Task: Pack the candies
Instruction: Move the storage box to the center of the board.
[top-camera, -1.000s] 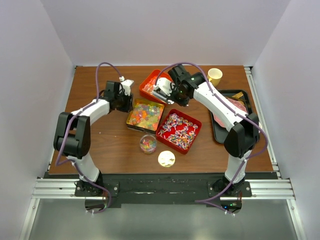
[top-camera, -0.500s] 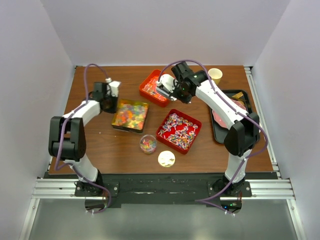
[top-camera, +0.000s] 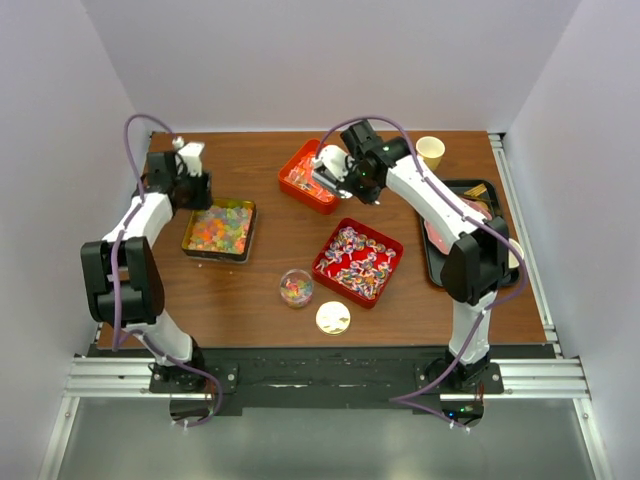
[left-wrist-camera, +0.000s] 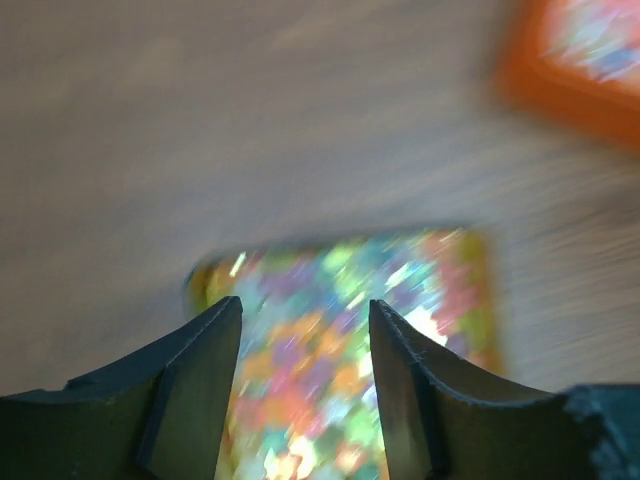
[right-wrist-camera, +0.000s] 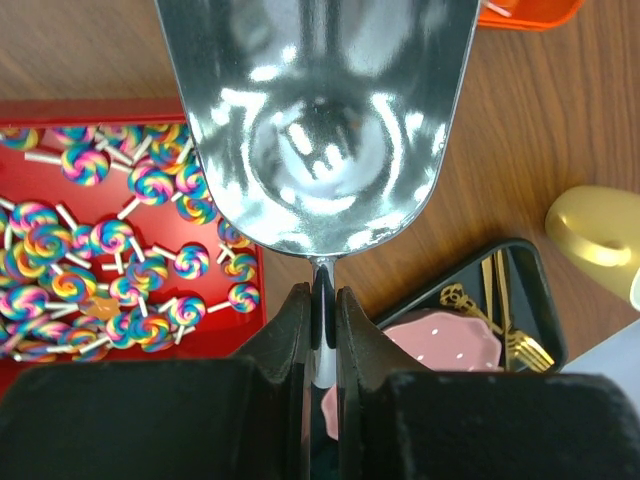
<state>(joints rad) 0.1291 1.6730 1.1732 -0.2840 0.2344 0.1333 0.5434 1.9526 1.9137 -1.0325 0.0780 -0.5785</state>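
Two end effectors over the bench (top-camera: 250, 290). Left end effector (left-wrist-camera: 305, 325) sits half open with nothing between its fingers, right by the gold tin (top-camera: 215, 258) of gummies (top-camera: 218, 228). Right end effector (right-wrist-camera: 322, 300) is clamped tight on the thin handle of a steel scoop (right-wrist-camera: 315, 120), bowl empty, held between the red tray (right-wrist-camera: 100, 110) of lollipops (right-wrist-camera: 90, 260) and the orange tray (top-camera: 285, 182).

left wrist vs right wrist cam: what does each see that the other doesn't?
Left wrist only: blurred gold tin of gummy candies beyond the open left gripper. Right wrist only: right gripper shut on the metal scoop, red tray of swirl lollipops, pink plate, yellow cup. Both: wooden table, a corner of the orange tray.
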